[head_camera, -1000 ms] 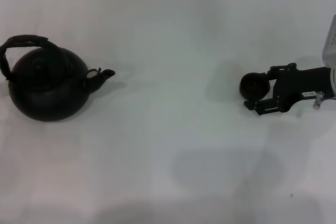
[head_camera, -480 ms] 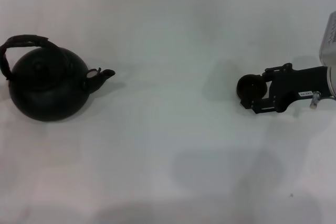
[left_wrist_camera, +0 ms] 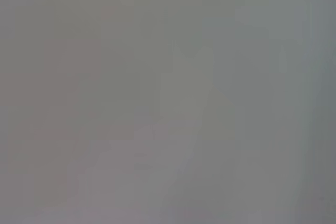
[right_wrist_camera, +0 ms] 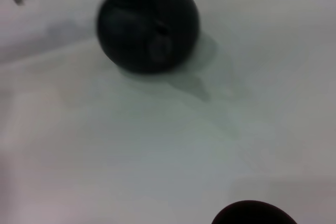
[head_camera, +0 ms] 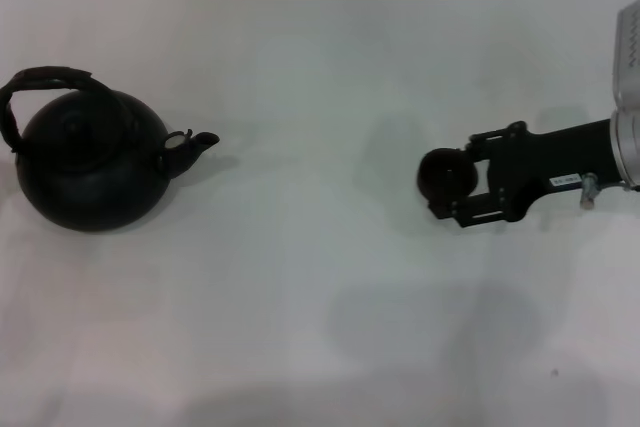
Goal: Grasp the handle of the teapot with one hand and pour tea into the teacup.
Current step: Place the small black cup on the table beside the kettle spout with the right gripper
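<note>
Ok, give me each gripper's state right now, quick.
Right gripper: shut on the teacup, out over the white table, well apart from the teapot.
Left gripper: not in view.

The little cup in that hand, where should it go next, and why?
Probably a bit further toward the teapot, then down onto the table. The right hand holds the cup far from the spout, and nothing grips the handle yet, so pouring cannot start.
</note>
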{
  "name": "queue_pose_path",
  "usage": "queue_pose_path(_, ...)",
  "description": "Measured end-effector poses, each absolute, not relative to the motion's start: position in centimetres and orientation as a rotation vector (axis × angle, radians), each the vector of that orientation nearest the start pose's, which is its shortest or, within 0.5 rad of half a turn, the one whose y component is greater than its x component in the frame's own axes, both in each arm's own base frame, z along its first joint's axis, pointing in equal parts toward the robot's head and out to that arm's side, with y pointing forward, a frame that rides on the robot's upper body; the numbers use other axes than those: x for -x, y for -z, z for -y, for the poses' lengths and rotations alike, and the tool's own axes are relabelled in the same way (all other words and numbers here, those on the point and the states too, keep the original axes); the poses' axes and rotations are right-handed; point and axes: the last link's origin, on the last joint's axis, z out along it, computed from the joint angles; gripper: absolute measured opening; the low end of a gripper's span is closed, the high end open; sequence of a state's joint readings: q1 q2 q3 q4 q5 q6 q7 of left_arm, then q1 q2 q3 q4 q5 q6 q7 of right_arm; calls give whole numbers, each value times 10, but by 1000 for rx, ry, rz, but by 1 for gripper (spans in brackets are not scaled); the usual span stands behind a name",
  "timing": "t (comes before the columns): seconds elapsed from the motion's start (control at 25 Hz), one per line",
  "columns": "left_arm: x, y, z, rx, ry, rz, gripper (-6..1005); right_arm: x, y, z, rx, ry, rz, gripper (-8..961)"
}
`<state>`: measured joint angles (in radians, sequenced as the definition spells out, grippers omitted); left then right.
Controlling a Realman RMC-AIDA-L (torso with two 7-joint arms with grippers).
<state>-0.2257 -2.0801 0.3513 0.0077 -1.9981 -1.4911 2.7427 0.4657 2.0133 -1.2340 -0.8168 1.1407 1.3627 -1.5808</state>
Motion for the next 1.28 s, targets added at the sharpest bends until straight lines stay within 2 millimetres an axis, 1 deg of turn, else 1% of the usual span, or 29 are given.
queue_pose_path(0.12,378,-17,-235,1496,811,608,740,-257,32,-324,2974,-160,-475,706)
queue_pose_path(0.24,377,-15,-236,1509,814,605,740,-244,44,-327,2986,-169,-415,707)
queue_pose_path(0.52,377,-15,-234,1509,814,605,740,-220,71,-339,2962,-134,-278,710)
queue_pose_path(0.64,377,-15,-234,1509,815,605,740,-212,80,-341,2971,-121,-236,711)
queue_pose_path(0.72,377,-15,-234,1509,816,604,740,-210,86,-340,2978,-106,-212,712)
queue_pose_path(1.0,375,-16,-237,1511,824,597,740,-212,101,-336,2969,-22,-142,715)
queue_pose_path(1.28,377,-16,-234,1508,818,603,740,-212,110,-334,2963,17,-104,718)
